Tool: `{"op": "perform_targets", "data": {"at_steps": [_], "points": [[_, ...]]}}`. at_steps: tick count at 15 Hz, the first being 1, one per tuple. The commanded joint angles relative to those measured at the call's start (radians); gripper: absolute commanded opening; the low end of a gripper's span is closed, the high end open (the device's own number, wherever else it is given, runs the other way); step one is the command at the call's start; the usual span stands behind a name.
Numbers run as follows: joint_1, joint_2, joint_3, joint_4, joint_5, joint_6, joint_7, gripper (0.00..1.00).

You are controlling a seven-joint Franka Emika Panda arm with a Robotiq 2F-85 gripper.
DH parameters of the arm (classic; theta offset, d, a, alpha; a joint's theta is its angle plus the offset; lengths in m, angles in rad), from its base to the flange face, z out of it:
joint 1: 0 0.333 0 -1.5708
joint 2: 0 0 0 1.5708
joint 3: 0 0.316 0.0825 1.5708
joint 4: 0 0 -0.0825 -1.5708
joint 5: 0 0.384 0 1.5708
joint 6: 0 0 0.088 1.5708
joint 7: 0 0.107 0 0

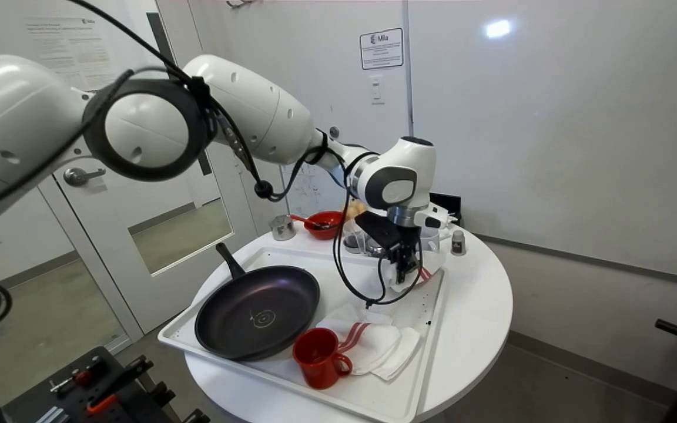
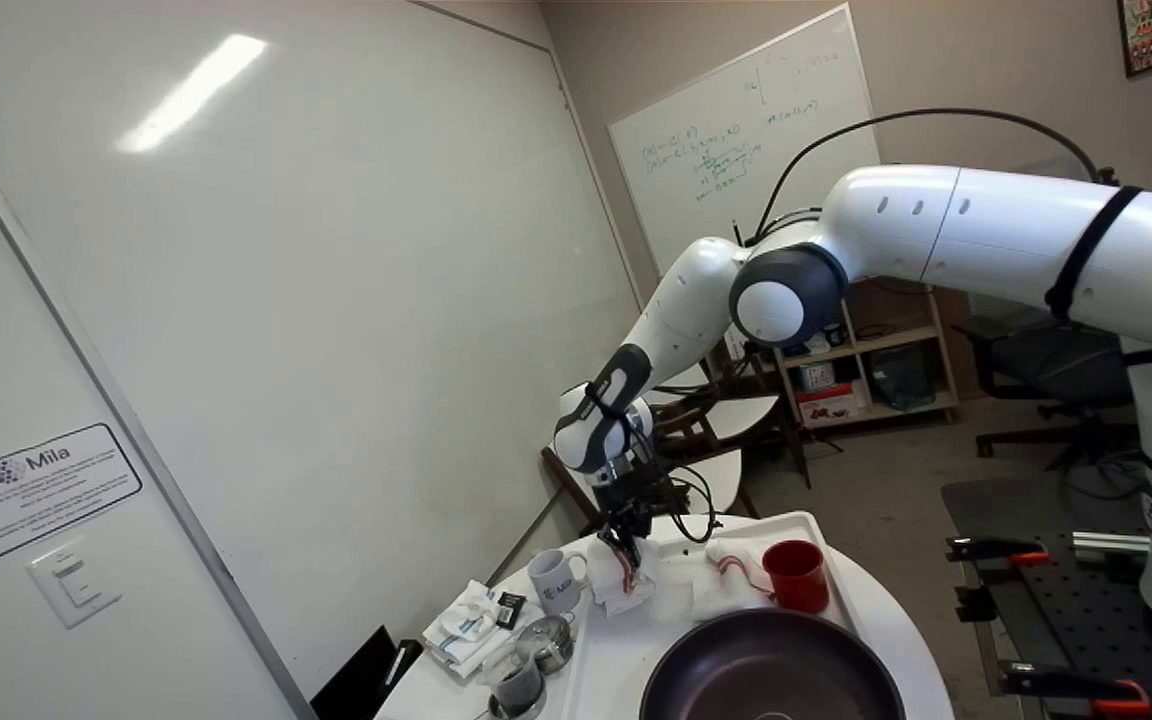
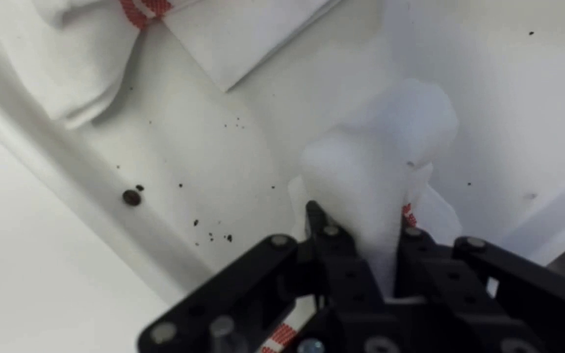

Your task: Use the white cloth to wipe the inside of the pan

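Wrist view: thin white cloth with red stripes (image 3: 380,157), blurred, underside hidden, bunched in the black end effector (image 3: 363,225).
Jaws stand narrow, pinching it; the long white arm (image 1: 256,108) is outstretched, wrist bent downward. Well apart from the end effector, on a white rectangular tray (image 1: 385,393), lies the round black frying pan (image 2: 771,675), cut off in an exterior view.

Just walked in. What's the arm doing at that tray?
The gripper is shut on a bunched white cloth with red stripes, near a corner of the white tray. The pan sits on that tray, apart from the held cloth, so its inside isn't being wiped right now. A red mug and a second red-striped cloth are by the pan. Can't tell if the held cloth is clear of the tray.
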Motion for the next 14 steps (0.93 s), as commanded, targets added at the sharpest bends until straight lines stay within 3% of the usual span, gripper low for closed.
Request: {"op": "perform_targets", "data": {"at_steps": [1, 5, 14], "points": [[0.061, -0.192, -0.038, -0.239, -0.039, 0.075, -0.009, 0.09], [0.073, -0.317, 0.000, -0.404, -0.107, 0.044, -0.070, 0.09], [0.152, -0.591, -0.009, -0.831, -0.229, 0.222, -0.041, 0.09]]}}
